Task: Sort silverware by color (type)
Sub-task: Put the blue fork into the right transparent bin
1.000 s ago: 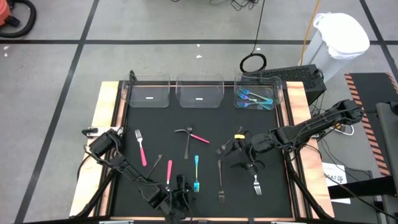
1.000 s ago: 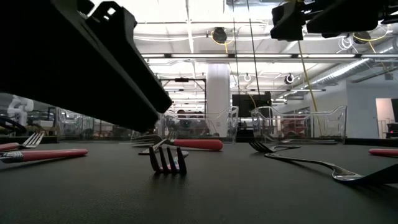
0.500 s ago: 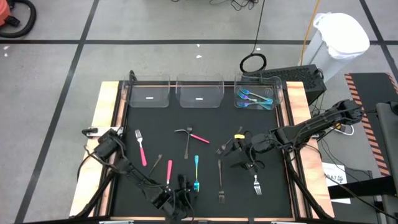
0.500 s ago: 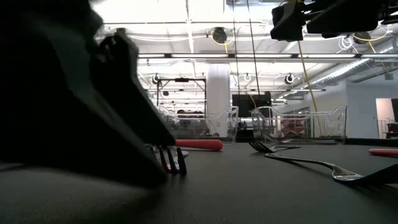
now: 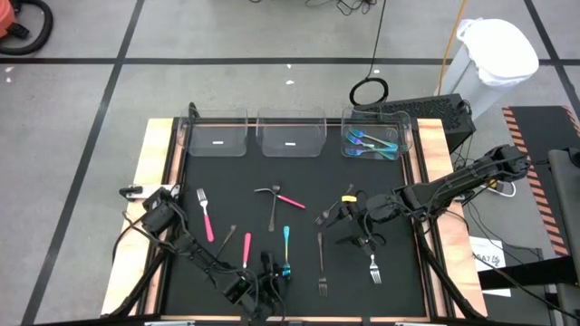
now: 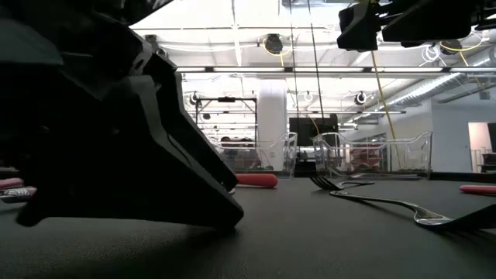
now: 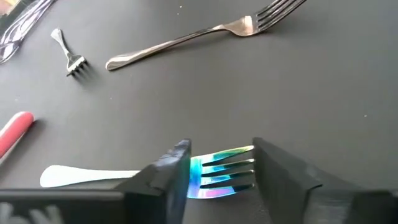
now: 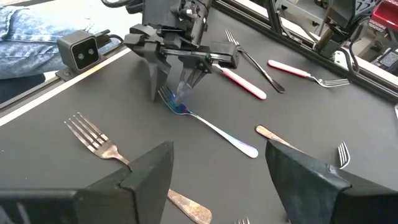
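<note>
Currently straddling the head of the teal fork (image 7: 219, 168) with the left end effector (image 7: 221, 180), low at the near edge of the desk (image 5: 217, 181). Fingers (image 7: 166, 179) apart, one on each side of the tines, tips down at the desk; not yet clamped. Fork lying flat near the desk's middle, handle pointing away toward the far side.

Holding the right end effector (image 8: 217, 168) above the desk right of centre, fingers wide apart, gripping nothing.

Likely step: closing on the fork, then carrying it to the far right bin (image 5: 372, 142), which already holds blue-handled pieces.

Risks from here:
- Gripping at the tines rather than the handle. Little flat metal to bite on, so could pinch off-centre and let the fork swing or slip once lifted.
- Pressing too low. Could drag the fingertips on the desk and push the fork sideways instead of catching it.
- Closing unevenly. One finger looks nearer the tines than the other, so could skate the fork toward the pink piece (image 5: 246, 246) just to the left.
- Long hanging handle on the way to the bin. Could catch an all-metal fork (image 5: 321, 263) or the bin's rim.
</note>
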You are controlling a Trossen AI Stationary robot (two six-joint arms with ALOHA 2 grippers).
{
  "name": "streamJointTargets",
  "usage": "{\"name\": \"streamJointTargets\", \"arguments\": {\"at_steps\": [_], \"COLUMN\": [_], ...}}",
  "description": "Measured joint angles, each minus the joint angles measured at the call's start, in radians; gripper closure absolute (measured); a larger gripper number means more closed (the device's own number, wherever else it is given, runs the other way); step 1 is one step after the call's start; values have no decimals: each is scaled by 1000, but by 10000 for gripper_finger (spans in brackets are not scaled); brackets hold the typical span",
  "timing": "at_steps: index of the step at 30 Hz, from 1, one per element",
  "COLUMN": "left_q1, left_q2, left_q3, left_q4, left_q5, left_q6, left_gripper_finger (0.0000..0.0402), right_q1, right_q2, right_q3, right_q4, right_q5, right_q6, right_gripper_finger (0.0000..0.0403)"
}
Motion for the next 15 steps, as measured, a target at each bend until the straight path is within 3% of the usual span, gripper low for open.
{"name": "streamJointTargets", "arguments": {"at_steps": [9, 15], "left_q1": [14, 14], "left_q2": [0, -8], "left_q3": [0, -1], "left_q4": [-57, -61], "left_q5": [9, 0], "left_q6": [-4, 3], "left_gripper_finger": [376, 384], "right_q1": [0, 0], "right_q2": [0, 0], "right_q3": [0, 0], "right_q4": [0, -1], "right_q5": [0, 0], "right_q6": [0, 0], "right_gripper_finger": [154, 154]}}
